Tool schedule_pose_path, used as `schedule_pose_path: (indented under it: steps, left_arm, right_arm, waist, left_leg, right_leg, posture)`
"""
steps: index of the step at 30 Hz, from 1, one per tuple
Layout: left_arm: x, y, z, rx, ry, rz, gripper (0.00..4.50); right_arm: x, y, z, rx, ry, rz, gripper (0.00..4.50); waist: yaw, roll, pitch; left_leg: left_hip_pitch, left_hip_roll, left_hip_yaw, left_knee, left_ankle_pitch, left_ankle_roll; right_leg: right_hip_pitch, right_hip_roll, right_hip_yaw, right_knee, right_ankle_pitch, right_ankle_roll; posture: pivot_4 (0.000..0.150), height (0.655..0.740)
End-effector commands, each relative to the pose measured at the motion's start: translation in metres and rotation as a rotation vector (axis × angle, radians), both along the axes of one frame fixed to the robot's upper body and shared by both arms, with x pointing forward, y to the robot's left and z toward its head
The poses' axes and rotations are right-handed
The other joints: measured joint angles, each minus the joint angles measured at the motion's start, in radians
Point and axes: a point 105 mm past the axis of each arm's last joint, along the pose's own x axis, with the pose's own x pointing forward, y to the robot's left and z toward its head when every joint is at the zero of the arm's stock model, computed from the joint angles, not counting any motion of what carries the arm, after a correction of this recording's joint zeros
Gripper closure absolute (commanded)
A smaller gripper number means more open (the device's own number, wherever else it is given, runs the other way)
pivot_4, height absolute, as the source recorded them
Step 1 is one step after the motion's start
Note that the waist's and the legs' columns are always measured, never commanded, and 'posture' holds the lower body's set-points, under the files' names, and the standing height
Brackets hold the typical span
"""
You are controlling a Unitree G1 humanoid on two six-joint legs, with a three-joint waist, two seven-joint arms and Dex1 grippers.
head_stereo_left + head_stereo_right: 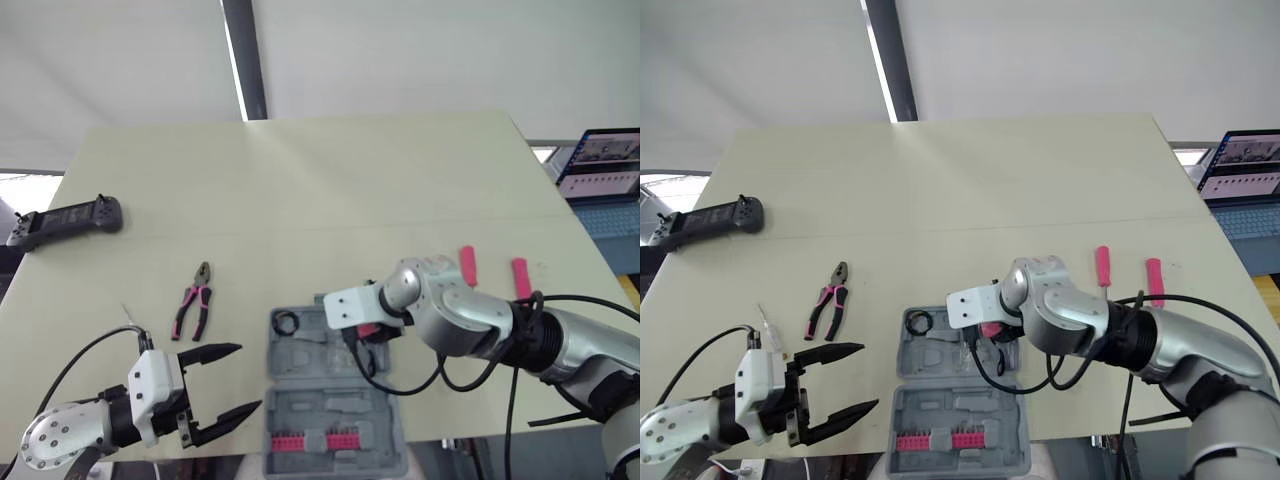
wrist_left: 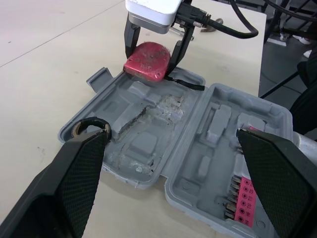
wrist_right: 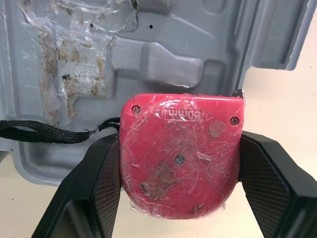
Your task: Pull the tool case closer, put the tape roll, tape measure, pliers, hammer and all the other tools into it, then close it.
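Right gripper (image 3: 179,144) has its jaws pinching the red tape measure (image 2: 147,61) by its sides, right at the far rim of the open grey case (image 1: 335,405). Left gripper (image 1: 245,378) is spread wide with nothing in it, just beside the case's left edge. Tape roll (image 1: 286,322) sits in the case corner nearest it, pliers (image 1: 193,305) lie farther back on the table. Two red screwdrivers (image 1: 467,265) lie beyond the right arm.

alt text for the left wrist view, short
The right gripper holds a red tape measure at one edge of an open grey tool case. A black tape roll sits in one corner, a pink bit rack in the other half. The left gripper is open.
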Motion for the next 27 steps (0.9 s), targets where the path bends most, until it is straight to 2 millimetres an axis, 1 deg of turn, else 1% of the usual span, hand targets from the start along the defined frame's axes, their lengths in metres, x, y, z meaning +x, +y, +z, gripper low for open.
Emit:
schedule_pose_path:
  steps: [1,3,5,6,7,10,14,18,20,22,24,25,27]
  left_arm:
    - [-0.003,-0.004,0.005,-0.002,-0.027,-0.012,0.0]
    - [-0.002,-0.004,0.005,-0.002,-0.027,-0.011,0.0]
    - [-0.002,-0.004,0.005,-0.002,-0.029,-0.011,0.0]
    - [-0.002,-0.004,0.005,-0.003,-0.029,-0.011,0.0]
    - [-0.002,-0.004,0.005,-0.003,-0.029,-0.011,0.0]
    - [-0.001,-0.004,0.005,-0.002,-0.03,-0.015,0.0]
    - [0.0,-0.004,0.005,0.0,-0.034,-0.018,0.0]
    - [0.002,-0.003,0.007,-0.004,-0.045,-0.017,0.0]
    - [0.004,-0.003,0.008,-0.014,-0.049,-0.011,0.0]
    - [0.003,-0.003,0.009,-0.033,-0.046,-0.011,0.0]
    - [0.003,-0.004,0.009,-0.041,-0.044,-0.015,0.0]
    - [0.003,-0.004,0.009,-0.042,-0.045,-0.016,0.0]
    - [0.004,-0.004,0.01,-0.044,-0.048,-0.018,0.0]
  right_arm:
    - [-0.001,0.005,0.004,0.001,-0.02,0.032,1.6]
    - [-0.002,0.005,0.003,0.0,-0.013,0.032,1.6]
    - [-0.003,0.004,0.001,-0.004,-0.005,0.034,0.54]
    - [-0.004,0.005,0.001,-0.005,-0.003,0.034,0.14]
    - [-0.004,0.005,0.001,-0.004,-0.003,0.035,0.06]
    - [-0.007,0.006,0.004,0.008,0.011,0.028,0.06]
    - [-0.007,0.005,0.013,0.028,0.009,0.009,0.06]
    - [-0.006,0.0,0.037,0.137,0.008,-0.053,0.06]
    - [-0.008,-0.003,0.043,0.202,0.031,-0.075,0.06]
    - [-0.01,-0.01,0.044,0.304,0.08,-0.101,0.06]
    - [-0.009,-0.018,0.042,0.406,0.09,-0.106,0.58]
    - [-0.008,-0.019,0.041,0.466,0.071,-0.084,0.94]
    - [-0.015,-0.016,0.043,0.641,0.083,-0.024,1.96]
  waist:
    - [0.0,0.0,0.0]
    - [0.0,0.0,0.0]
    - [0.0,0.0,0.0]
    - [0.0,0.0,0.0]
    - [0.0,0.0,0.0]
    - [0.0,0.0,0.0]
    - [0.0,0.0,0.0]
    - [0.0,0.0,0.0]
    - [0.001,0.0,0.0]
    - [0.002,0.0,0.0]
    - [0.007,-0.003,-0.001]
    - [0.007,-0.003,-0.001]
    - [0.007,-0.004,-0.001]
  left_leg:
    - [0.0,0.0,0.0,0.0,0.0,0.0]
    - [0.0,0.0,0.0,0.0,0.0,0.0]
    - [0.0,0.0,0.0,0.0,0.0,0.0]
    - [0.0,0.0,0.0,0.0,0.0,0.0]
    - [0.0,0.0,0.0,0.0,0.0,0.0]
    - [0.0,0.0,0.0,0.0,0.0,0.0]
    - [0.0,0.0,0.0,0.0,0.0,0.0]
    - [0.0,0.0,0.0,0.0,0.0,0.0]
    - [0.0,0.0,0.0,0.0,0.0,0.0]
    - [0.0,0.0,0.0,0.0,0.0,0.0]
    - [0.0,0.0,0.0,-0.001,0.0,0.0]
    - [0.0,0.0,0.0,0.0,0.0,0.0]
    - [0.0,0.0,0.001,0.0,0.0,0.0]
  right_leg:
    - [0.0,0.0,0.0,0.0,0.0,0.0]
    - [0.0,0.0,0.0,0.0,0.0,0.0]
    - [0.0,0.0,0.0,0.0,0.0,0.0]
    - [0.0,0.0,0.0,0.0,0.0,0.0]
    - [0.0,0.0,0.0,0.0,0.0,0.0]
    - [0.0,0.0,0.0,0.0,0.0,0.0]
    - [0.0,0.0,0.0,0.0,0.0,0.0]
    - [0.0,0.0,0.0,0.0,0.0,0.0]
    - [0.0,0.0,0.0,0.0,0.0,0.0]
    - [0.001,0.0,0.0,-0.001,0.0,0.0]
    - [0.001,0.0,-0.001,-0.001,0.0,0.0]
    - [0.002,0.0,-0.001,-0.001,0.0,0.0]
    - [0.002,0.0,0.0,-0.002,0.0,0.0]
  posture:
    - [0.15,0.74]
    - [0.15,0.74]
    - [0.15,0.74]
    - [0.15,0.74]
    - [0.15,0.74]
    - [0.15,0.74]
    - [0.15,0.74]
    - [0.15,0.74]
    - [0.15,0.74]
    - [0.15,0.74]
    - [0.15,0.74]
    - [0.15,0.74]
    - [0.15,0.74]
